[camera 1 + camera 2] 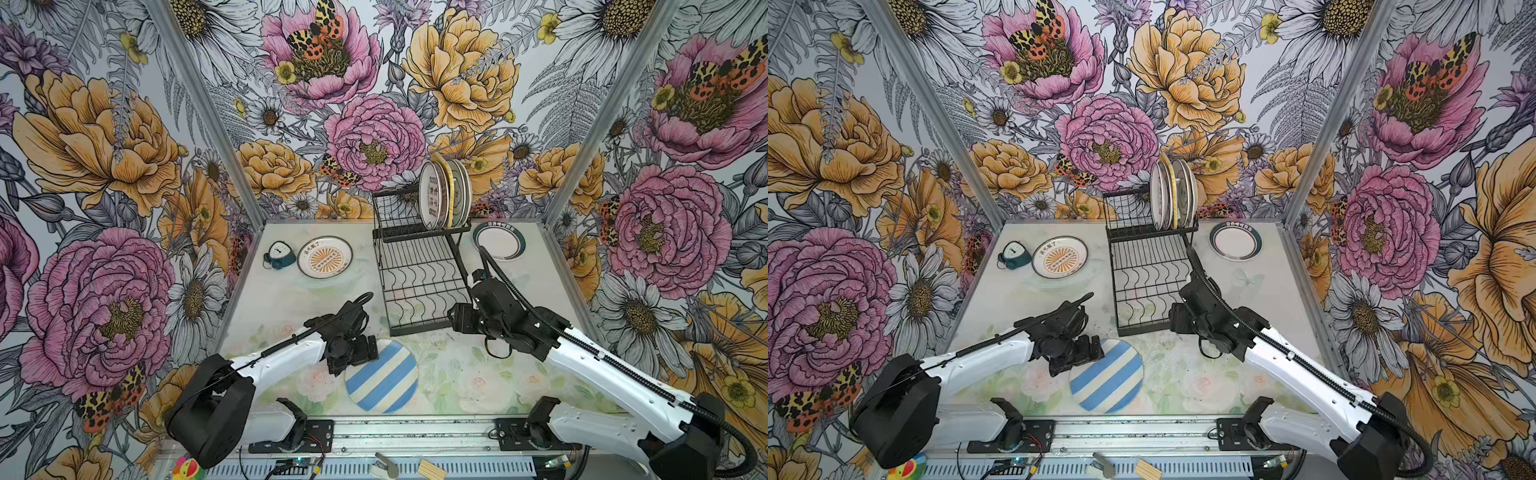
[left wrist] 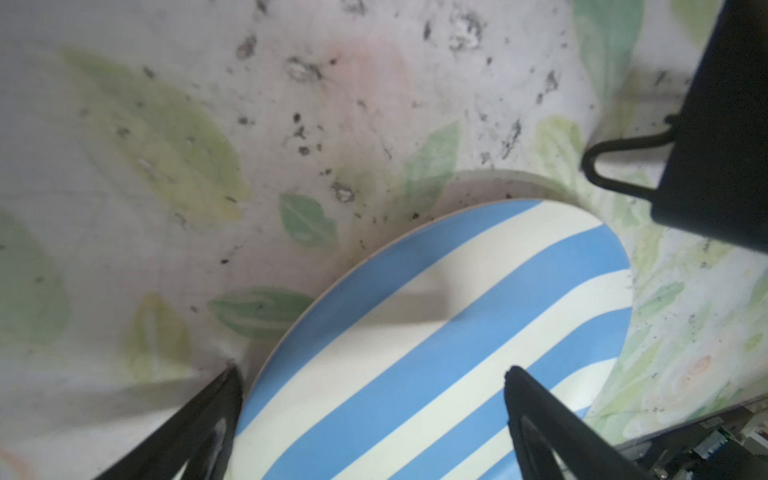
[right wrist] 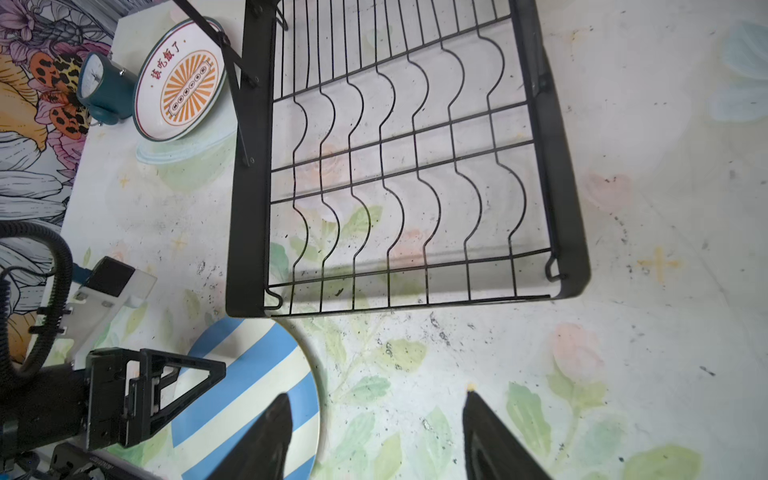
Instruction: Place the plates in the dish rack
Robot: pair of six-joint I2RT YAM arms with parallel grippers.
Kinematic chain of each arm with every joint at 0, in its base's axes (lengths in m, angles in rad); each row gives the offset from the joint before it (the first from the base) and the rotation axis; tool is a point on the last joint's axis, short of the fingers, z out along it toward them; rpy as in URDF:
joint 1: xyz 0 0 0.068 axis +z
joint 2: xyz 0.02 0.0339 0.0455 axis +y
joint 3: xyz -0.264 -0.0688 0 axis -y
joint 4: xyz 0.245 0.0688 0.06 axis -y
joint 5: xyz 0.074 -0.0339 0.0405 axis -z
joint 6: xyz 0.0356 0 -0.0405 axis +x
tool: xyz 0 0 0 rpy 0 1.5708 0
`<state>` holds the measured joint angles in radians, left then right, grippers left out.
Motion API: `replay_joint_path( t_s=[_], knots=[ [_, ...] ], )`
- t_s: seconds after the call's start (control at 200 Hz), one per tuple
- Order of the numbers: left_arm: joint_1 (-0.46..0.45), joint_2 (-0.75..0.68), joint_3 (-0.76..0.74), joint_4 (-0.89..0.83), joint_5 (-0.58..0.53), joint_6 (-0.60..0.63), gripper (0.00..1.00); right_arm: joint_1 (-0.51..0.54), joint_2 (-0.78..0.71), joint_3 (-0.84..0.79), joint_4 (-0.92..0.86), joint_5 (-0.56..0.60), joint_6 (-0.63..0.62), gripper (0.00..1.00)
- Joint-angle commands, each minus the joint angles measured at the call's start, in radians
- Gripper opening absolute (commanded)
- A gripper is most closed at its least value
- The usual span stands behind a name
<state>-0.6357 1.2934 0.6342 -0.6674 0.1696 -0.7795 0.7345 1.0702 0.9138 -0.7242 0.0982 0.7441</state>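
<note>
Left gripper [image 2: 372,374] fingers wide apart, straddling striped plate [image 2: 436,332] rim at table [image 1: 478,382] front; nothing clamped. Right gripper [image 3: 376,395] fingers apart, empty, near rack [image 1: 419,330] front edge. Several plates [image 1: 444,195] upright on upper shelf. Sunburst plate [image 1: 325,257] flat left of rack, clock [image 1: 279,254] just beside it. Ringed plate [image 1: 498,241] flat right of rack.

striped plate [image 1: 381,376]: flat, near dish rack [image 1: 419,282] front | upright plates [image 1: 444,195]: upper shelf [image 1: 395,216] (close-packed)
</note>
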Motion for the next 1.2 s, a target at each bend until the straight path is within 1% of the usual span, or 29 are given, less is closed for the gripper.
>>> replay_joint_path(
  t_s=[0.0,0.175,0.315,0.34,0.36,0.435,0.615,0.896,1.041,1.196],
  knots=[
    [-0.033,0.030,0.000,0.042,0.053,-0.040,0.99,0.011,0.008,-0.032,0.048,-0.061,0.023,0.66],
    [-0.058,0.030,0.018,0.043,0.063,-0.047,0.99,0.028,0.014,-0.121,0.133,-0.152,0.062,0.66],
    [-0.053,-0.022,-0.026,0.025,0.039,-0.046,0.99,0.054,0.040,-0.207,0.246,-0.233,0.106,0.66],
    [-0.052,-0.032,-0.037,0.022,0.032,-0.044,0.98,0.054,0.046,-0.222,0.268,-0.244,0.115,0.66],
    [-0.052,-0.040,-0.045,0.019,0.027,-0.043,0.98,0.082,0.051,-0.236,0.285,-0.250,0.121,0.66],
    [-0.052,-0.058,-0.070,0.011,0.020,-0.043,0.96,0.106,0.071,-0.278,0.352,-0.274,0.146,0.66],
    [-0.069,-0.085,-0.104,0.011,0.018,-0.056,0.91,0.140,0.134,-0.354,0.494,-0.340,0.189,0.66],
    [-0.075,-0.190,-0.167,0.012,0.046,-0.094,0.80,0.175,0.208,-0.424,0.628,-0.384,0.253,0.66],
    [-0.078,-0.213,-0.191,0.038,0.073,-0.097,0.77,0.177,0.264,-0.474,0.763,-0.433,0.307,0.64],
    [-0.082,-0.202,-0.195,0.067,0.095,-0.093,0.76,0.187,0.302,-0.478,0.773,-0.437,0.306,0.63]
  ],
)
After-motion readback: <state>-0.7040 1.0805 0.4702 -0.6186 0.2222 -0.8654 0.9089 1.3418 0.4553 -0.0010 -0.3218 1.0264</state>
